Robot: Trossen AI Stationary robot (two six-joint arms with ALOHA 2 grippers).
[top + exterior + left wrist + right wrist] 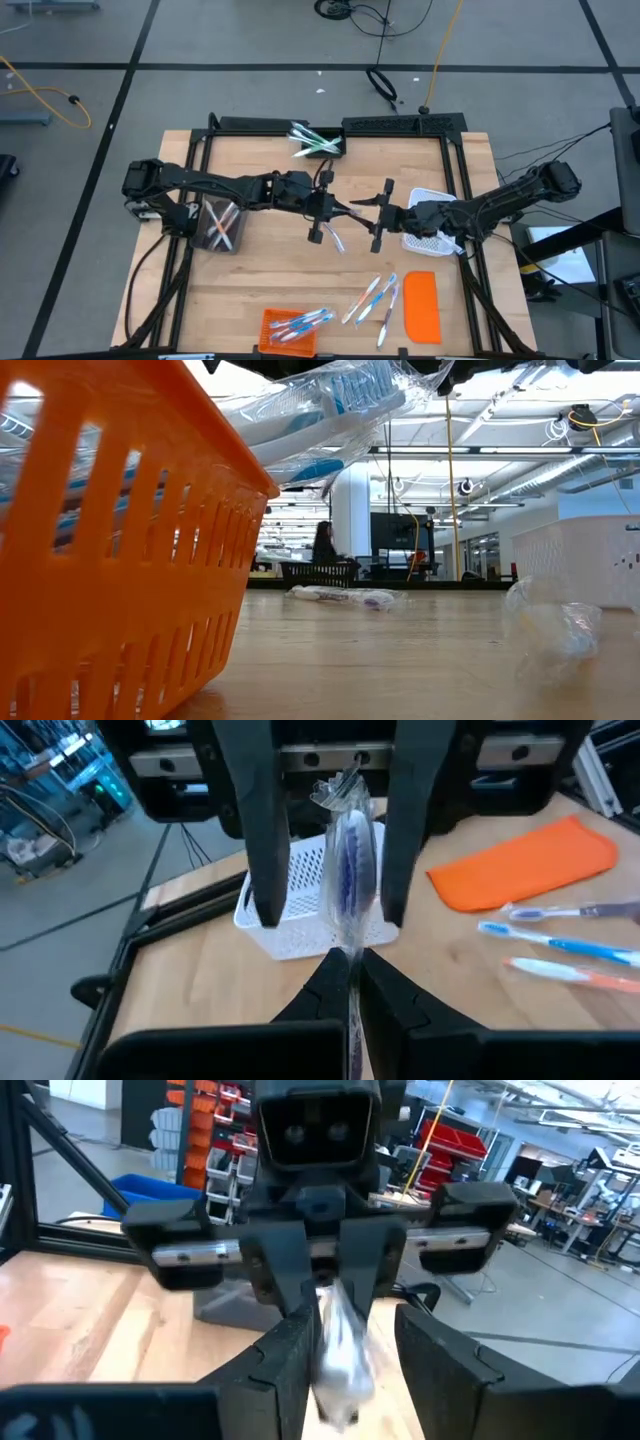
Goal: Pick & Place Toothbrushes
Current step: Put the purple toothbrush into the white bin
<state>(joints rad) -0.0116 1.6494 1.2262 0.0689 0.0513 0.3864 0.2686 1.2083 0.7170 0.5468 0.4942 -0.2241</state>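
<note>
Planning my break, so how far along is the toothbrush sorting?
Partly done. Several toothbrushes already lie in the orange basket and in the clear bin. In hand: the left end effector is shut on a wrapped toothbrush at mid-table, facing the open right end effector. Left: loose toothbrushes beside the orange lid.

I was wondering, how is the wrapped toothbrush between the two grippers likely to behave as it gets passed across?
The wrapped toothbrush looks thin and light, so it should lift easily. Its clear crinkled wrapper is probably slippery and may slide in the shut left gripper. The loose wrapper end looks floppy, so the open right gripper might catch film rather than the stiff handle.
</note>
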